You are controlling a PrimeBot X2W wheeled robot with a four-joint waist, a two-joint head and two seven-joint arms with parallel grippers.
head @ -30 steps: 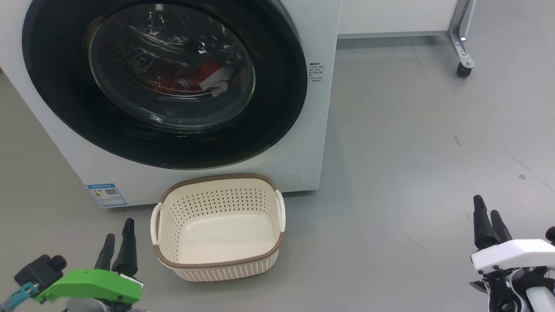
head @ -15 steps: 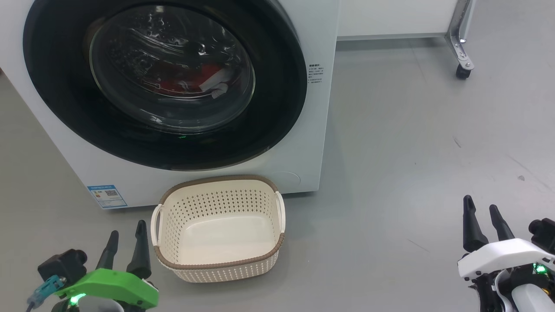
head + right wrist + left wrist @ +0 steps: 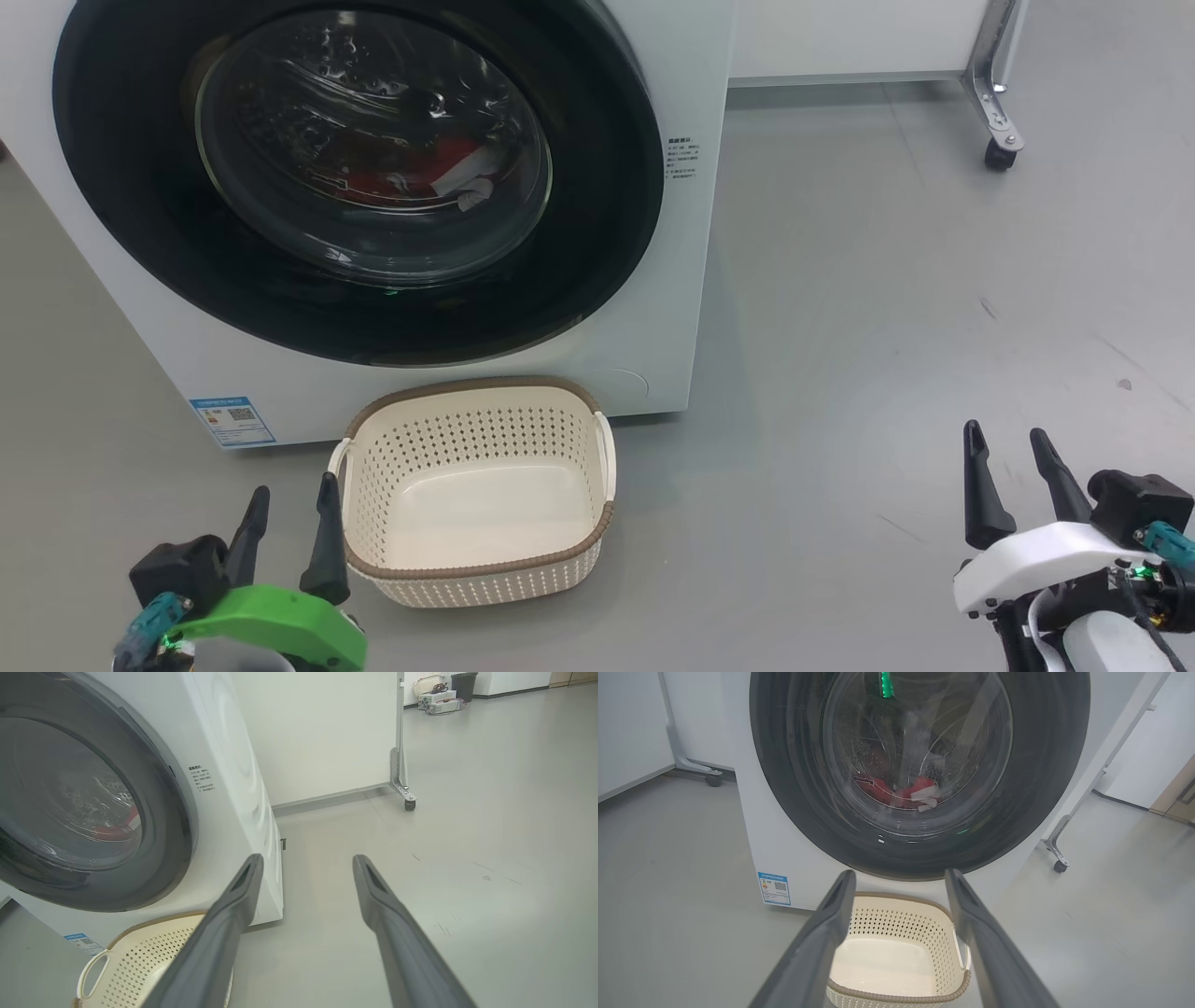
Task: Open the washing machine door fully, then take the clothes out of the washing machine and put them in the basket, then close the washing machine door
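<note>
**Door Shut, Clothes Inside, Both Jaws Wide and Empty**

The washing machine door (image 3: 359, 168) is seen closed flat against the washing machine (image 3: 686, 280). The clothes (image 3: 439, 159) are glimpsed behind the glass as a red heap with a white scrap, low in the drum. The basket (image 3: 471, 387) is set empty on the floor, just in front of the machine and below the door.

The door is judged rigid and fairly heavy, with a latch to be overcome. Its glossy black rim is likely slippery, so an edge or recess should be hooked rather than the face pinched. No handle can be made out, so the opening side cannot be told. The clothes are judged soft, light and limp. A bunched fold is best pinched, and trailing ends are to be expected. The basket looks light and easily shoved.

The left jaws are held wide apart with nothing gripped, fingers (image 3: 329, 546) near the basket's left handle. The right jaws are likewise spread and empty, fingers (image 3: 980, 495) over bare floor well to the right of the machine.
</note>
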